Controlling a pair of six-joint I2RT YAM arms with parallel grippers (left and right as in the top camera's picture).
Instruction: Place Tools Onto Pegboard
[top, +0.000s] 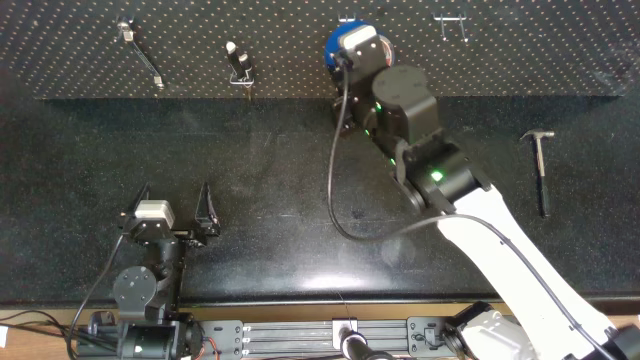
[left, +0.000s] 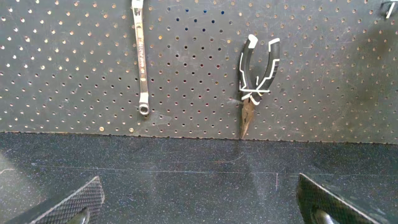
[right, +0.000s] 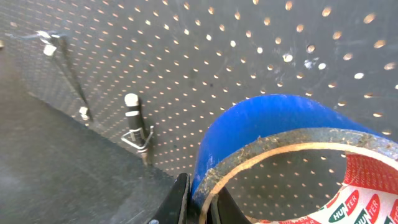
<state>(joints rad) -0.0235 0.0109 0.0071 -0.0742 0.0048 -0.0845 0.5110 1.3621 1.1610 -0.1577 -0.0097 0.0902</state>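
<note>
A black perforated pegboard (top: 300, 60) is stood along the far edge of the dark speckled desk (top: 270, 180). A broad bare stretch of desk is left between the two arms, bounded at the front by the arms' base rail. At the desk's right, near its edge, a steel-headed hammer with a black handle (top: 541, 172) is laid flat, well apart from both grippers. On the board, a silver combination wrench (left: 142, 62) is hung at the left, and long-nose pliers with black-and-white handles (left: 255, 81) are hung nose-down beside it, the tip just above the desk line. A bare metal double hook (top: 452, 25) is seen further right.

The left gripper (top: 175, 200) is parked low near its base, its jaws spread wide with nothing between them. The right gripper (right: 198, 205) is raised before the board, its jaws closed on the rim of a roll of blue tape (right: 273, 124), between the pliers and the hook. The roll is glossy blue outside, with a greyish scuffed inner core and a red, white and green printed label. Whether it touches the board cannot be told.
</note>
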